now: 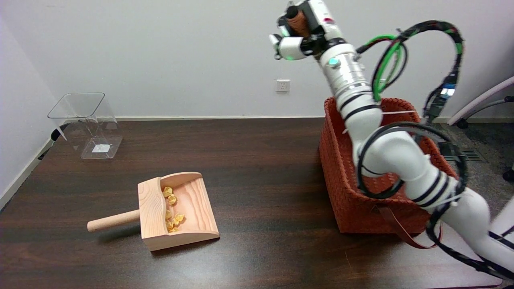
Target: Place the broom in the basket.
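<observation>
dark wooden table (261,160) against a plain white wall, wall socket (282,85) at centre top. right hand (299,34) at upper right of frame, raised high above the table, fingers wrapped around the broom (297,22); only a brown, ribbed stub with a dark tip visible inside the grip. red woven basket (341,192) at right of frame, below the hand and slightly right of it, white forearm crossing in front of its opening. wooden dustpan (176,210) at lower left, yellow paper scraps (172,208) inside, handle pointing left. clear plastic bin (86,124) at upper left, upright.

step in hand, as judged: carrying the broom over the basket. best done by moving the hand right until fully above the opening, lowering past the rim, then releasing low to avoid a bounce-out; cables near the rim worth watching.

hard to make out: bristle end and full length of the broom, hidden by the fingers. basket floor largely covered by the arm. far right side of basket cut by cables.
</observation>
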Robot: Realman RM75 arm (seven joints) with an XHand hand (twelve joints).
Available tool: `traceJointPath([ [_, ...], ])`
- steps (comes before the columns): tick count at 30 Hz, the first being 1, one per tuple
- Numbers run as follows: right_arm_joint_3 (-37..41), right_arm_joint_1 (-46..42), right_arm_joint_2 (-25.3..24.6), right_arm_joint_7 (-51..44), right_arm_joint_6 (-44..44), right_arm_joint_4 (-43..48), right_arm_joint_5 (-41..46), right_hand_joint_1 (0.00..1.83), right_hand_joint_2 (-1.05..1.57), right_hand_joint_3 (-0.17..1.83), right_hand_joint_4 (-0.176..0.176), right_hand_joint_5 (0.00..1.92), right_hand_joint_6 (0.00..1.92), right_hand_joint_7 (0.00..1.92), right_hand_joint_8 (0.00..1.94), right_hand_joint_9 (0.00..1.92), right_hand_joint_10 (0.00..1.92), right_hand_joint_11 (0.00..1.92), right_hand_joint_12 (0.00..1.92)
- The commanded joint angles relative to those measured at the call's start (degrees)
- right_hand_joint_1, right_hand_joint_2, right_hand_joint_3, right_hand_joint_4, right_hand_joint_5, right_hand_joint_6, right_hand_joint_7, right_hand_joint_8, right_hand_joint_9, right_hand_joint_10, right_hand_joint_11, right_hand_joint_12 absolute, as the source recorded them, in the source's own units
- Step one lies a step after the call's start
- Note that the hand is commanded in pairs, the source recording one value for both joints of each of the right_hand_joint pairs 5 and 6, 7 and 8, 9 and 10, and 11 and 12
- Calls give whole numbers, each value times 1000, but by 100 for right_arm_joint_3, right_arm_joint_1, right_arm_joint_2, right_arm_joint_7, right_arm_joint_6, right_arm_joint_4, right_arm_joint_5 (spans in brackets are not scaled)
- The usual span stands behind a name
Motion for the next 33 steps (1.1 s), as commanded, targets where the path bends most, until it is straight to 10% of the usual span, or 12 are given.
traceJointPath([
  [1, 1464, -1256, 940, -44, 82, -569, 395, 1435, 950, 664, 0, 1920, 1920, 1920, 1920, 1920, 1920, 1920, 1920],
  [33, 742, -2014, 675, 1802, 546, 26, 614, 1416, 998, 633, 0, 1920, 1920, 1920, 1920, 1920, 1920, 1920, 1920],
])
